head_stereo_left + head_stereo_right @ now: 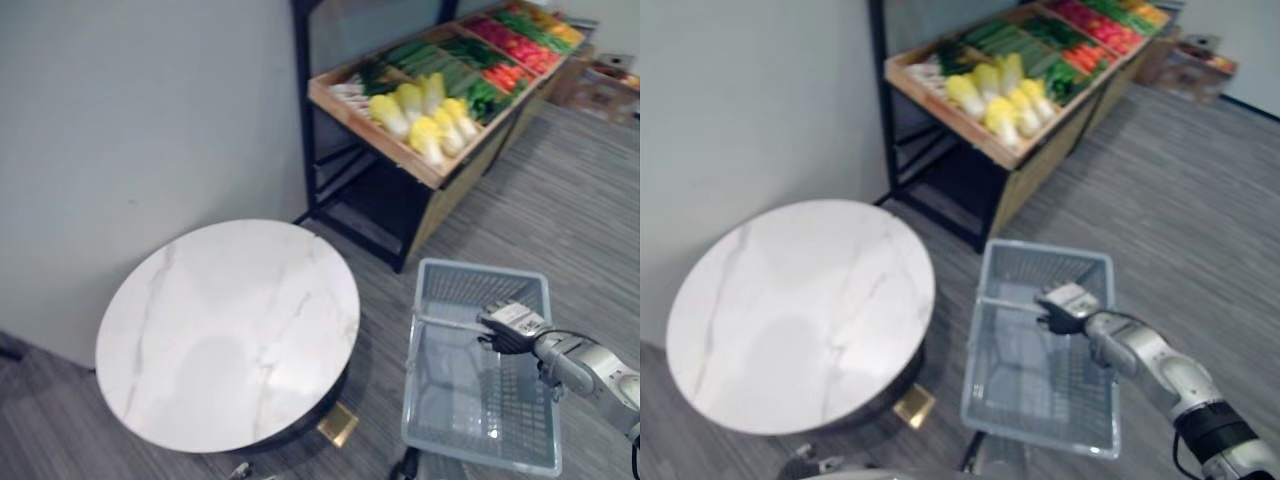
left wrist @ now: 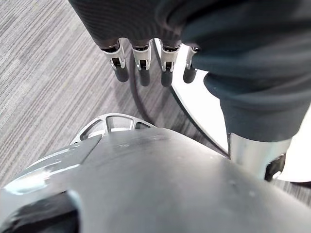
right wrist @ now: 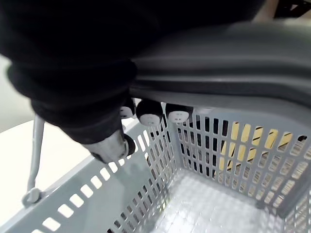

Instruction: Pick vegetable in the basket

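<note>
A grey plastic basket (image 1: 476,452) with nothing in it hangs above the floor at the lower right. My right hand (image 1: 512,325) is shut on its handle (image 1: 446,322). In the right wrist view the fingers (image 3: 150,112) curl under the wide grey handle (image 3: 218,53), with the basket's slotted wall (image 3: 233,155) below. Pale yellow cabbages (image 1: 425,115) lie on a slanted wooden display shelf (image 1: 385,140) at the back, beside green, red and yellow vegetables (image 1: 505,50). My left hand (image 2: 141,65) hangs with straight fingers over the carpet, holding nothing.
A round white marble table (image 1: 230,330) stands at the left, close to the basket's left side. A grey wall runs behind it. The shelf rests on a black frame (image 1: 340,190). Striped grey carpet (image 1: 560,200) lies open between basket and shelf.
</note>
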You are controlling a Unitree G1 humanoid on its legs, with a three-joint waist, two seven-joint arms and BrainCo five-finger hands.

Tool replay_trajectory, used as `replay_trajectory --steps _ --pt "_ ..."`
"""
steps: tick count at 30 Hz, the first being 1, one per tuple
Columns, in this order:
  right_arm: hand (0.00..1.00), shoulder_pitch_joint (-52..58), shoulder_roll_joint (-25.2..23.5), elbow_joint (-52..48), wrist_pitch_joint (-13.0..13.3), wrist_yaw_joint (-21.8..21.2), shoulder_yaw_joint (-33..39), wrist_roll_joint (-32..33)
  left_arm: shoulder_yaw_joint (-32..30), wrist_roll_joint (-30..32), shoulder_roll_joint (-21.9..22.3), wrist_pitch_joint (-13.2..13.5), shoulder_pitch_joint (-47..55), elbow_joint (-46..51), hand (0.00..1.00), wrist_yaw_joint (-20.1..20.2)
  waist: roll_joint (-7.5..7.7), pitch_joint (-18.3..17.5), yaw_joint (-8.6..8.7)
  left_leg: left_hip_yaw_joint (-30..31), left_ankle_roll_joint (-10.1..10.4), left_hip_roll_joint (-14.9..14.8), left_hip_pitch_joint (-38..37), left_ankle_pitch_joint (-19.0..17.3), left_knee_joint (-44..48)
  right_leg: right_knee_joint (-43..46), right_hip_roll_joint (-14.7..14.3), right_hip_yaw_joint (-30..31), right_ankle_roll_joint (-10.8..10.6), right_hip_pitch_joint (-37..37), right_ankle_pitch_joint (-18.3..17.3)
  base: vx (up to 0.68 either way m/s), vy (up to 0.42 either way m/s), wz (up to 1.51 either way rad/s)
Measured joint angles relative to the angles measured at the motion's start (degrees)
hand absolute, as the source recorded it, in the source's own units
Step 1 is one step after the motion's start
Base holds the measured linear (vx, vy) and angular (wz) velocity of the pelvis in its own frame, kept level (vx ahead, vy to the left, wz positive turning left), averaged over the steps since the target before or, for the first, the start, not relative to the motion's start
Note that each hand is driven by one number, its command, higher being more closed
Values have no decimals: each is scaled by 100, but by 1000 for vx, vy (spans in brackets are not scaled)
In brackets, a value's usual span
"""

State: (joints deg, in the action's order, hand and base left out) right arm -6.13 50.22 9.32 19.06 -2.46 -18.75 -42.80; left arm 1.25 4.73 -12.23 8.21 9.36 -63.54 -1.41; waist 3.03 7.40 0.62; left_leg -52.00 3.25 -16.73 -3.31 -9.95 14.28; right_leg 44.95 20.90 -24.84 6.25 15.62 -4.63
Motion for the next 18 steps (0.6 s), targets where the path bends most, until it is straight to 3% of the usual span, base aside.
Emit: replay_trajectory --steps 1,2,3,4,7,8,9,10,12,13,15,16,17,18 --pt "100 -46 -84 -1 21 -1 -79 0 -35 -2 13 -5 1 -24 0 0 33 -104 -79 -254 69 -98 14 105 13 -251 241 -21 -77 -92 64 -47 -325 -132" --pt "100 -171 -175 -10 45 -4 -190 1 -81 -8 3 -1 -1 -19 0 6 123 -170 -117 -517 151 -238 63 171 148 -935 334 -6 -510 -234 306 -29 -357 -133" --pt "100 -234 -245 -12 40 -12 -208 1 -119 -6 -26 -9 -43 -28 0 10 130 -193 -117 -593 146 -368 154 219 245 -1258 119 -3 -798 -287 186 -72 -475 -127" --pt "100 -310 -251 -44 35 -19 -212 2 -161 -1 64 -17 -100 -63 0 9 -83 -251 -131 -639 122 -539 356 471 172 -2003 -328 -60 -812 -302 146 -80 -332 -94" --pt "100 -377 -215 -159 -42 -51 -284 0 -222 0 204 -20 -227 -213 0 28 -316 -240 -97 -1052 119 -844 382 972 300 -3180 -891 55 -813 -434 146 -69 -343 -98" --pt "100 -373 -215 -160 -64 -61 -356 0 -259 2 221 -23 -242 -248 0 27 -346 -238 -59 -1052 111 -966 345 1056 454 -3308 -975 67 -812 -544 147 -8 -280 -59" --pt "100 -342 -219 -166 -102 -65 -493 0 -369 7 252 -16 -230 -246 0 14 -282 -190 -41 -998 153 -1211 299 1155 780 -3491 -1114 142 -809 -786 148 -10 -210 -26" --pt "100 -261 -207 -210 -116 -65 -424 2 -400 13 277 -7 -235 -245 0 7 -353 -185 32 -754 304 -1186 341 991 751 -3590 -1191 134 -806 -990 146 -29 -195 -15" --pt "100 -112 -145 -306 -122 -63 -307 4 -400 34 344 -4 -258 -215 0 -5 -603 -215 114 -675 23 -1374 242 1078 844 -3639 -1402 -17 -758 -1214 101 -34 -108 -5" --pt "100 -52 -132 -346 -112 -63 -295 4 -391 57 356 -5 -267 -209 0 -22 -568 -169 95 -572 -89 -1493 244 1158 1098 -3623 -1434 -16 -730 -1273 42 -29 -123 -25" --pt "100 -30 -130 -432 -66 -46 -281 9 -399 57 293 15 -262 -178 0 -16 -454 12 96 250 -247 -1616 373 1588 1614 -3586 -1438 49 -683 -1466 -60 -43 -148 -30" --pt "100 -32 -128 -436 -25 -38 -261 11 -393 57 249 92 -252 -89 0 -46 -373 116 65 1175 -212 -1523 635 1913 1938 -3613 -1386 258 -638 -1579 -90 -46 -109 -38" --pt "100 -46 -131 -435 -23 -30 -260 13 -388 57 261 109 -254 -67 0 -55 -346 139 30 1712 -111 -1334 789 1742 2039 -3648 -1319 377 -644 -1588 -116 -72 -24 -68" --pt "100 -118 -160 -435 -26 0 -281 15 -383 49 311 119 -247 -64 0 -58 -386 159 4 2681 41 -717 991 1095 2130 -3698 -1230 644 -611 -1556 -175 -64 68 -101"
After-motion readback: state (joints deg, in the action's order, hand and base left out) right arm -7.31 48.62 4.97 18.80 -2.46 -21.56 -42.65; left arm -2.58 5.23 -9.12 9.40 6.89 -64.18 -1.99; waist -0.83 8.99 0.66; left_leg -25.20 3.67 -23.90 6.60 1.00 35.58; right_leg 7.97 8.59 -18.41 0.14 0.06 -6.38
